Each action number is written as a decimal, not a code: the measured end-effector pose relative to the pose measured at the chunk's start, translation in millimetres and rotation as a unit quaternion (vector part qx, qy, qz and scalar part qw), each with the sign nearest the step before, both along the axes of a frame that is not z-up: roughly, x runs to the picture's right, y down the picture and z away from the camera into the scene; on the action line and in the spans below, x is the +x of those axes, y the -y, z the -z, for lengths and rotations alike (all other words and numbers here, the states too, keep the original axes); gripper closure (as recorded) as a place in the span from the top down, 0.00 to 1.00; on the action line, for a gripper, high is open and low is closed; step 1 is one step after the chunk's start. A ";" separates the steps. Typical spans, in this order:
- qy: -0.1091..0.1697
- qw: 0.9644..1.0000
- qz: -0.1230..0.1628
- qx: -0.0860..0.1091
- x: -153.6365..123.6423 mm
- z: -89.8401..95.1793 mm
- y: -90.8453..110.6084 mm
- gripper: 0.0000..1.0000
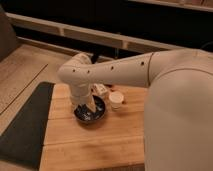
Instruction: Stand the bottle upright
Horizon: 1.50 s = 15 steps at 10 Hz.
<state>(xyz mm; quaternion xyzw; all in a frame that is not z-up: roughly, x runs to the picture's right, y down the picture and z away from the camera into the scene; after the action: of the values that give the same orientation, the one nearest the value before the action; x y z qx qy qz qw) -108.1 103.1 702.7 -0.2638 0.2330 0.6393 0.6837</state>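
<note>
Black mat [25,125] covers the floor at the left, up against the edge of a pale wooden table [95,145]. On the table's far half sits a black bowl [98,116]. The gripper [88,107] hangs straight down over it from the bent white arm [120,72], fingers spread wide. Whether they touch anything in the bowl, I cannot tell. Just past the bowl's far right rim, a small pale shape that looks like the bottle [101,90] shows, partly hidden by the arm, so its pose is unclear. Right of that, near the bowl, a short white cup [116,100] stands upright.
</note>
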 end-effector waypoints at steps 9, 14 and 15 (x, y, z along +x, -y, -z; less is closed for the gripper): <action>0.000 1.000 0.001 0.000 -0.1 0.0 0.0 0.65; 0.039 0.993 0.058 0.099 43.1 -21.2 64.2 0.65; 0.044 0.990 0.066 0.120 66.2 -24.6 84.6 0.65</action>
<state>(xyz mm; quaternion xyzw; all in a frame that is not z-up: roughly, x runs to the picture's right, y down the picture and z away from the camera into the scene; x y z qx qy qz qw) -42.0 18.5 727.3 -0.1918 0.1416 0.6041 0.7604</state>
